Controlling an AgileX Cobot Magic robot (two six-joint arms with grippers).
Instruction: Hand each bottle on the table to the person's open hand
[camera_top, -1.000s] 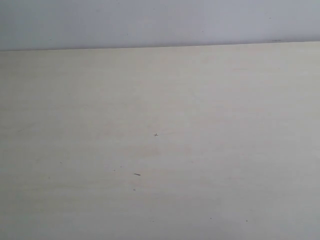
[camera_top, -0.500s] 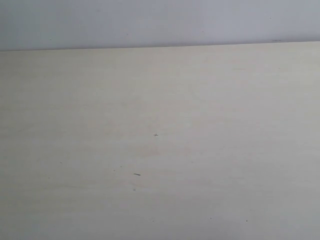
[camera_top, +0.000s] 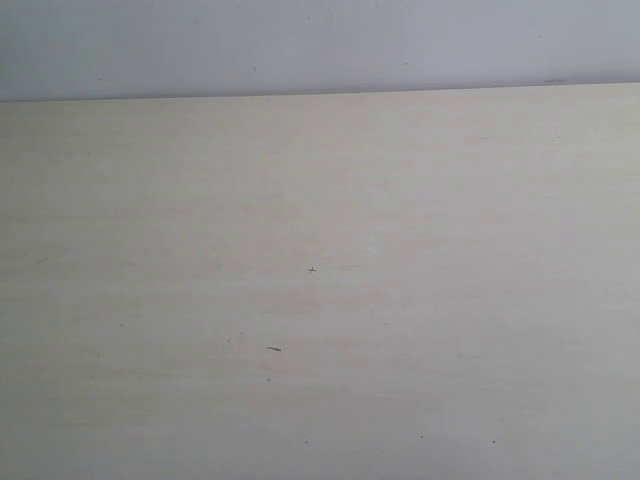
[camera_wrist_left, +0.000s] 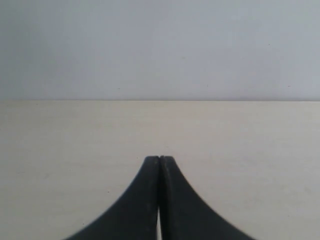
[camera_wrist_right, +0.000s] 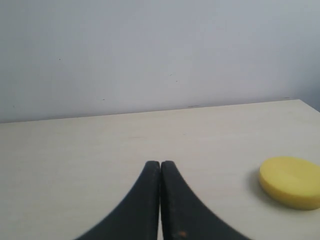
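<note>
No change against the earlier exterior frames: same desk (camera_top: 320, 200), same marks, nothing shifted. Desk is pale beige with faint wood grain and fills most of the exterior view, far edge meeting a plain grey-white wall (camera_top: 320, 45). A few tiny dark specks (camera_top: 274, 348) near the middle and lower part of the surface.

Left gripper (camera_wrist_left: 159, 159): black jaws pressed together, tips touching, nothing between them, hanging over bare desk. Right gripper (camera_wrist_right: 160, 164): same, jaws fully closed and holding nothing. A yellow disc (camera_wrist_right: 290, 181) lies flat on the desk near the right gripper, apart from it.

Both grippers are cut off by the frame edge, only the tapering jaws show. The disc is also clipped by the frame edge; what it is cannot be told. Neither gripper shows in the exterior view.
</note>
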